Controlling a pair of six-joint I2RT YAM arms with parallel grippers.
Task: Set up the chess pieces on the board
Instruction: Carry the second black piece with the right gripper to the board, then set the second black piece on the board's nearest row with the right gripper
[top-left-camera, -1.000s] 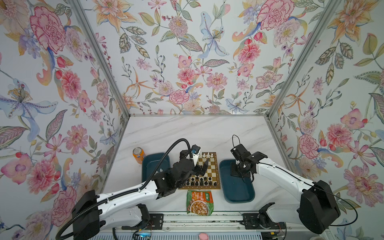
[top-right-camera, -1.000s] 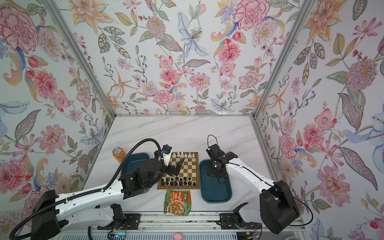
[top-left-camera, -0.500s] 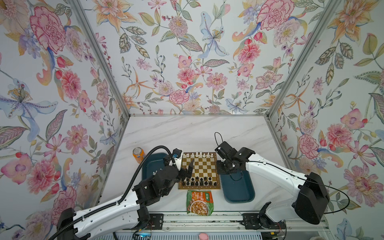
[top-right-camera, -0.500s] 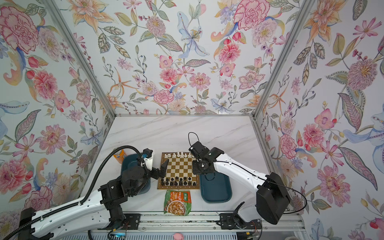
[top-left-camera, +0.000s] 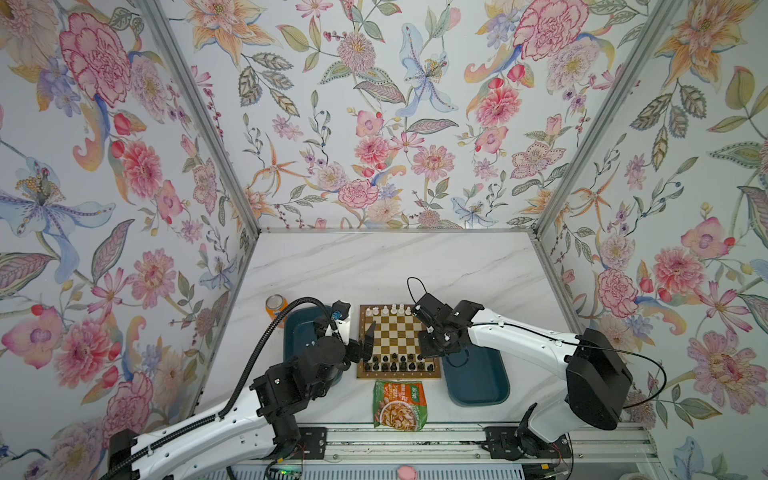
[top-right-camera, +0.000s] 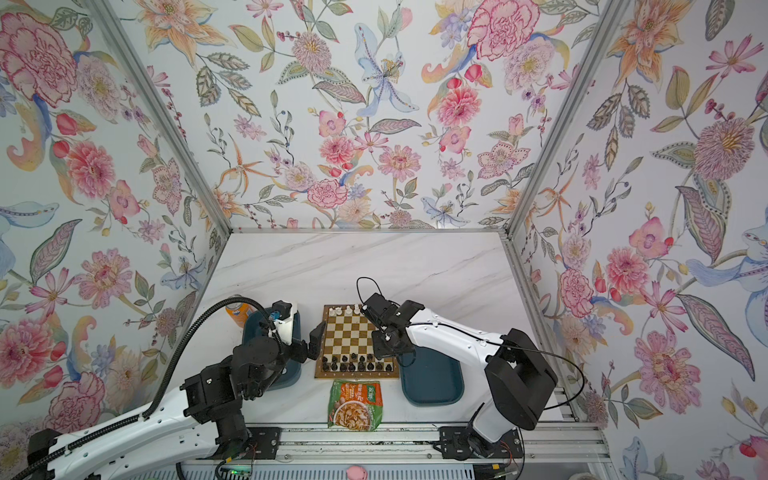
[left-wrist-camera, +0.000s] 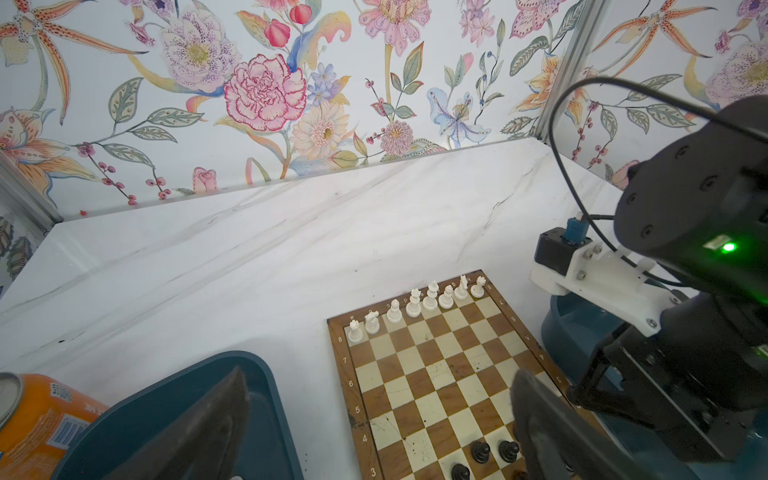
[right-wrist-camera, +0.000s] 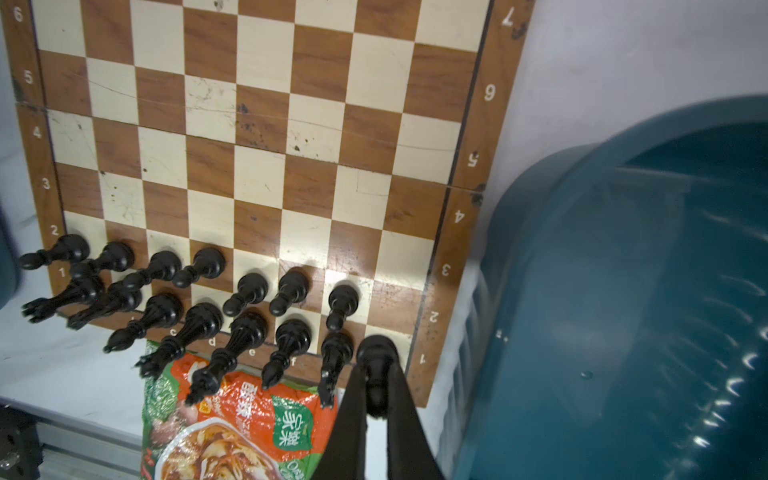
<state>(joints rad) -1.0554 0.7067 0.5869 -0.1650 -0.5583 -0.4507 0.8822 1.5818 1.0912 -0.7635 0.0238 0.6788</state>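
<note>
Walls (top-left-camera: 374, 124): we see floral wallpaper on three sides (silver posts (top-left-camera: 200, 116) at the corners).
Tabletop (top-left-camera: 374, 266): we see white marble, evenly lit.

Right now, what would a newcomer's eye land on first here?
Loud floral wallpaper covers all three walls around the white table. At the table's near middle sits the board between two teal trays, with black pieces crowding its near rows and white pieces along the far edge. The right gripper is shut on a black piece at the board's near right corner.
</note>
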